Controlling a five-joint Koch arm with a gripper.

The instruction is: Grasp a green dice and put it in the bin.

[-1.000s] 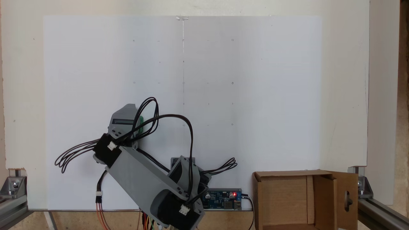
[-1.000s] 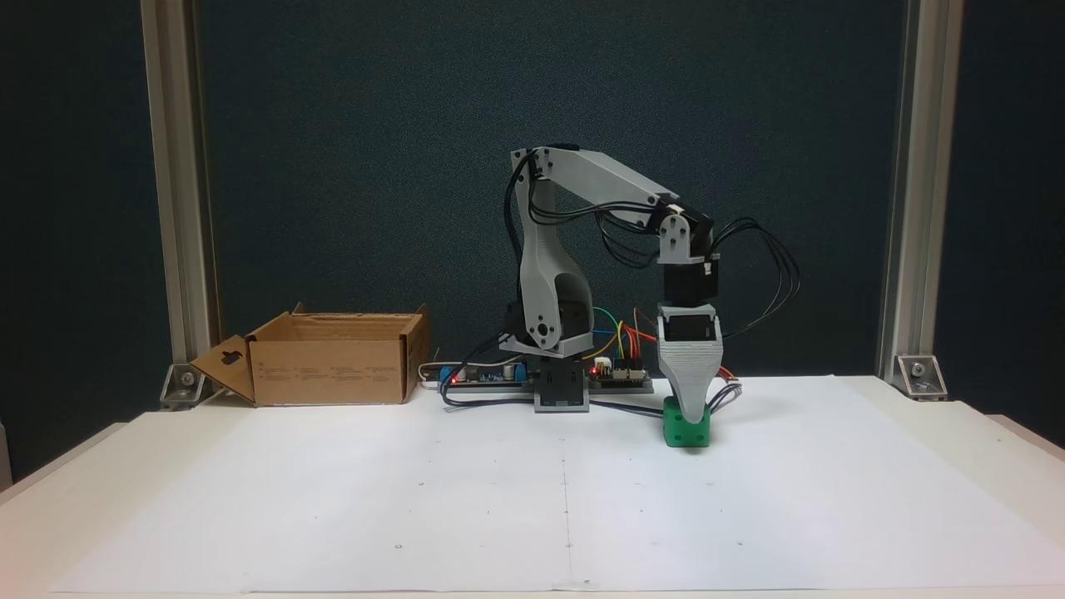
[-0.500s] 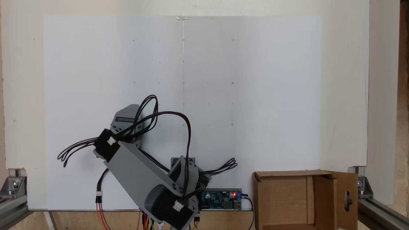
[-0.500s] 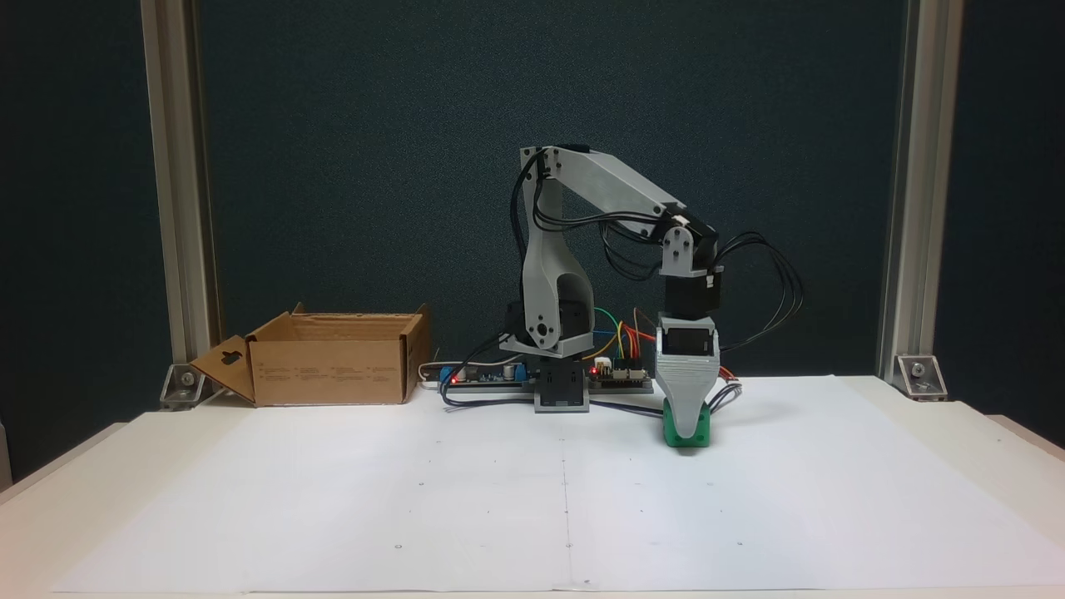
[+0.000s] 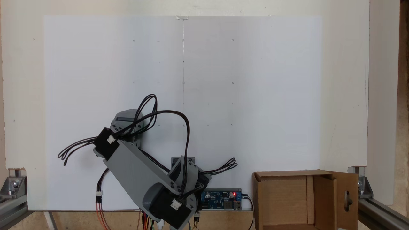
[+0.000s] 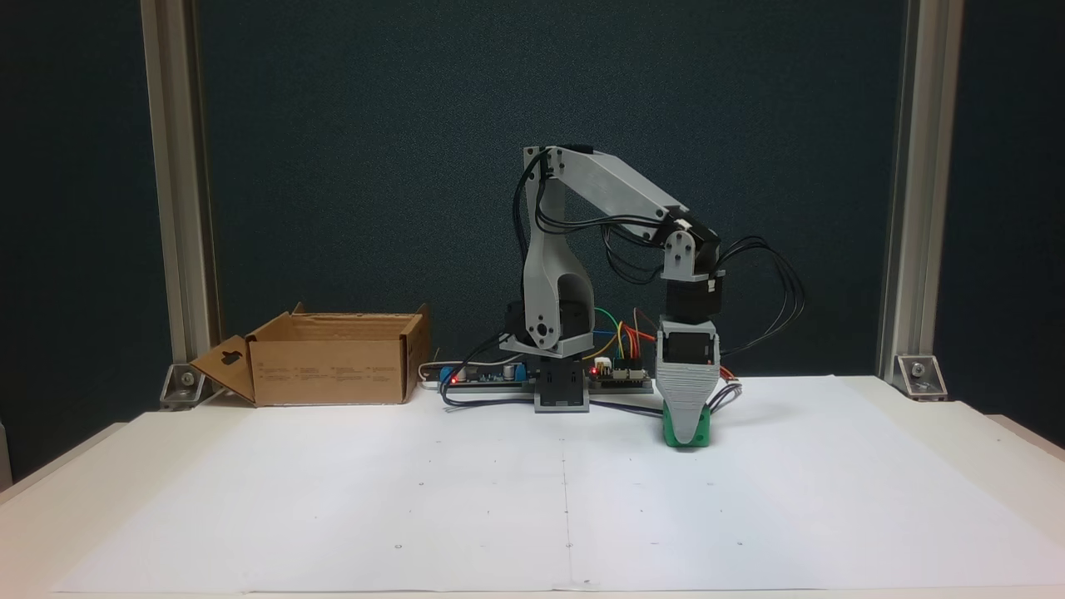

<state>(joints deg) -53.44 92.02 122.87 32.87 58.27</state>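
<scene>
Hiding most of green dice (image 6: 687, 429), jaws apparently astride, bin (image 6: 333, 362) well apart

Seen from above: grey arm (image 5: 140, 174) reaches up-left from bottom centre over white paper sheet (image 5: 223, 95) w/ faint dot marks & a centre line. Black cables (image 5: 166, 115) loop over wrist; jaws hidden under wrist housing, state can't tell. Blue circuit board (image 5: 223, 198) w/ red LED lit, just right of arm base. Bin (image 5: 287, 201) at bottom right, open, keyhole cut-out in right flap, folded outward. Surface (image 5: 345, 80) cream around sheet.
</scene>
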